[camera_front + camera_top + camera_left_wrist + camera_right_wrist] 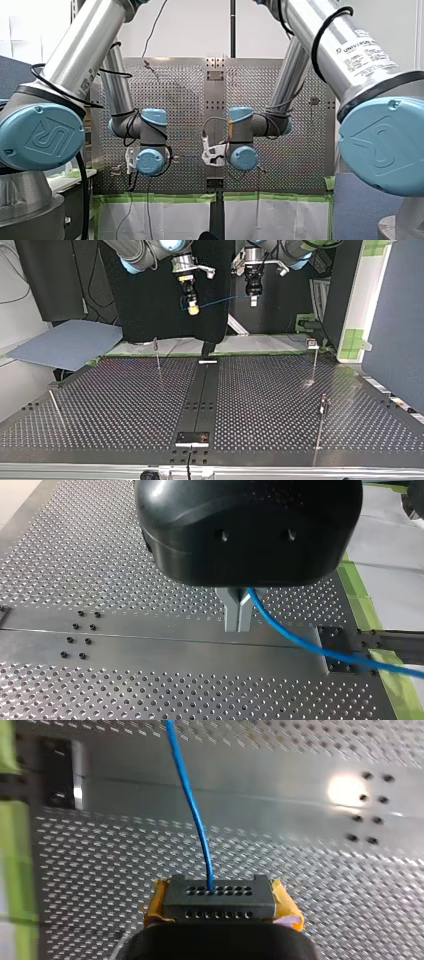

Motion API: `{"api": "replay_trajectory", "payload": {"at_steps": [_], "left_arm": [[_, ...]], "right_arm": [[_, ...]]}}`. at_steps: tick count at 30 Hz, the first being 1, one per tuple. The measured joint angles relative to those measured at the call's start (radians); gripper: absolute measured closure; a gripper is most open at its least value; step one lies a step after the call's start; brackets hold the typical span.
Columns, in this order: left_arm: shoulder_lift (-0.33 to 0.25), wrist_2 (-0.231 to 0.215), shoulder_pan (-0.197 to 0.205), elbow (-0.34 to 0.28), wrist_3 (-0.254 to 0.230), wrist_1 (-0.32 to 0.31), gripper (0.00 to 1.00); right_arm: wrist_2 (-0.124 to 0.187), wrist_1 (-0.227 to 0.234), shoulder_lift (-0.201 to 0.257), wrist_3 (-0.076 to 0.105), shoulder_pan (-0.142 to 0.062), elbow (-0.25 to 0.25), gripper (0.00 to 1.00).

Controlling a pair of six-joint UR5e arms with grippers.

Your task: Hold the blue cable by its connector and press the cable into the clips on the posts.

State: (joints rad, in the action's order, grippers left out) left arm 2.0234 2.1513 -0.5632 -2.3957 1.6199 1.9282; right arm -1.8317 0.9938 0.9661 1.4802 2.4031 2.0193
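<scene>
In the top view, my right tool [192,309] is seen high over the middle of the far edge of the tabletop [125,405], and its yellow pads [286,910] are clamped on the black connector [220,901]. From the connector the blue cable [220,302] is stretched through the air to my left tool [253,301], whose metal fingers [232,612] are pressed together on it. The thin posts [157,354] are seen standing lower on the tabletop, well apart from the cable.
</scene>
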Motion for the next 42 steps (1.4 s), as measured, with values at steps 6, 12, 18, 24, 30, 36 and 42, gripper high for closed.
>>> {"api": "replay_trajectory", "payload": {"at_steps": [6, 12, 18, 24, 30, 36, 42], "left_arm": [[0.0, 0.0, 0.0, 0.0, 0.0, 0.0, 1.0], [0.0, 0.0, 0.0, 0.0, 0.0, 0.0, 1.0], [0.0, 0.0, 0.0, 0.0, 0.0, 0.0, 1.0], [0.0, 0.0, 0.0, 0.0, 0.0, 0.0, 1.0], [0.0, 0.0, 0.0, 0.0, 0.0, 0.0, 1.0], [0.0, -0.001, 0.0, -0.001, -0.001, 0.0, 1.0], [-0.032, -0.003, 0.01, -0.033, -0.001, -0.008, 1.0]], "right_arm": [[0.0, -0.017, -0.006, 0.0, 0.006, 0.0, 1.0], [0.0, -0.018, -0.006, 0.0, 0.006, 0.0, 1.0], [0.0, -0.018, -0.006, 0.0, 0.006, 0.0, 1.0], [0.0, -0.018, -0.006, 0.0, 0.006, 0.0, 1.0], [0.0, -0.018, -0.006, 0.0, 0.006, 0.0, 1.0], [0.0, -0.018, -0.006, 0.0, 0.006, 0.0, 1.0], [-0.028, -0.046, -0.016, 0.028, 0.03, -0.022, 1.0]]}}
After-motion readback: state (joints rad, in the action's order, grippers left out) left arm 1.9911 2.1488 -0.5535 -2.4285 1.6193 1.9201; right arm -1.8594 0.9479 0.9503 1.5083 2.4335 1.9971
